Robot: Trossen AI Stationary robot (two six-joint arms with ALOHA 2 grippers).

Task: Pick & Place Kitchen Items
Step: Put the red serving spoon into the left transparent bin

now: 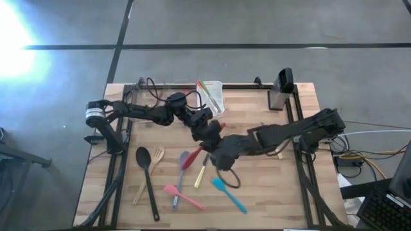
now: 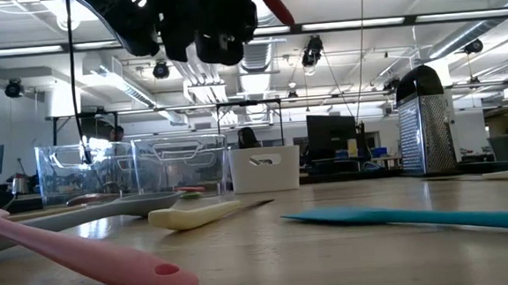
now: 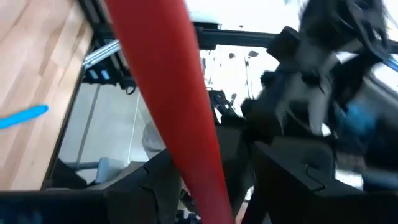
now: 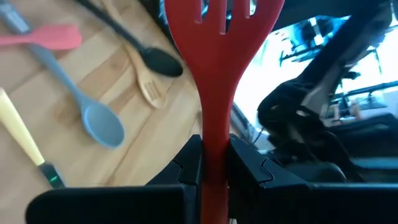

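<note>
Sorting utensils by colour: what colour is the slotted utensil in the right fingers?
Red; the slotted spatula shows best in the right wrist view.

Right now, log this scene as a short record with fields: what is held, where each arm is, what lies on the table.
held item: red slotted spatula
right end effector: shut on its handle, above table centre
left end effector: beside the same handle; grip unclear
on table: black spoon, wooden fork, grey spoon, pink spatula, teal spatula
bin: far edge
</note>
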